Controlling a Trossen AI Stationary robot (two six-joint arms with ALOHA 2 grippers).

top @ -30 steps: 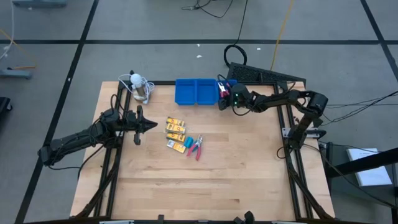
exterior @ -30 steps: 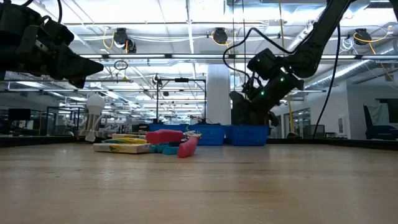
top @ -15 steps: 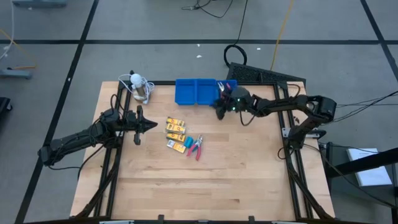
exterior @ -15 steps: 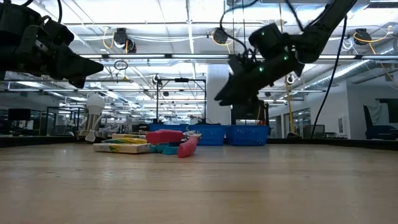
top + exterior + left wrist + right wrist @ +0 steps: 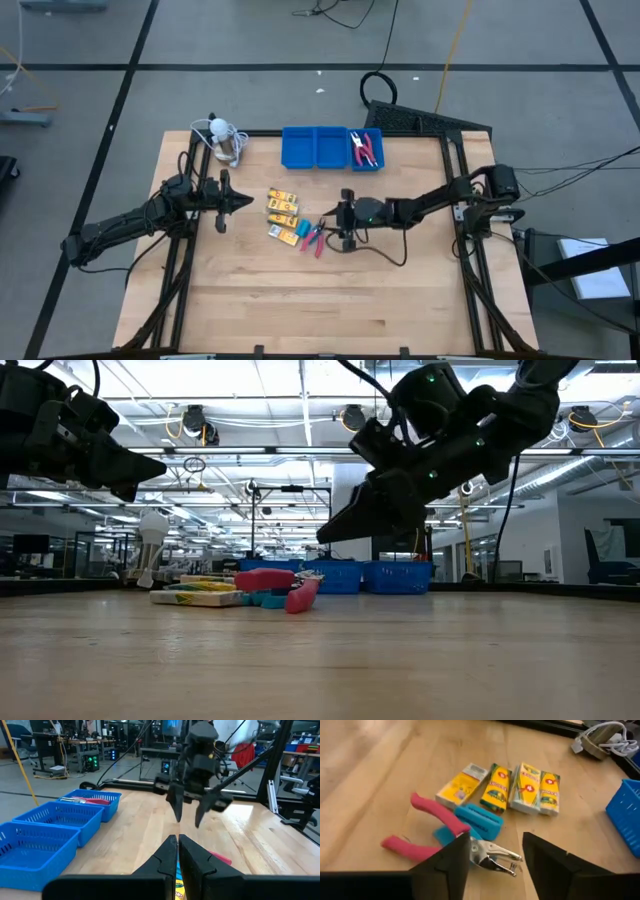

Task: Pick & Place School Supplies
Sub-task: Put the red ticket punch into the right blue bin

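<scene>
Progress: one red-handled tool [image 5: 366, 148] lies in the right compartment of the blue tray [image 5: 300, 147]. The other two compartments hold nothing. Remaining on the worktop [image 5: 300, 290] — yellow packets [image 5: 520, 781], blue pieces [image 5: 479, 818] and a pink-handled tool [image 5: 437, 833]. My right end effector [image 5: 495, 861] hovers just above that tool, fingers parted and empty; my left end effector [image 5: 243, 202] waits closed beside the pile.

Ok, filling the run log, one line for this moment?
right hand: open, above red-handled punch | left hand: shut, waiting | tray: one red-handled tool inside
</scene>
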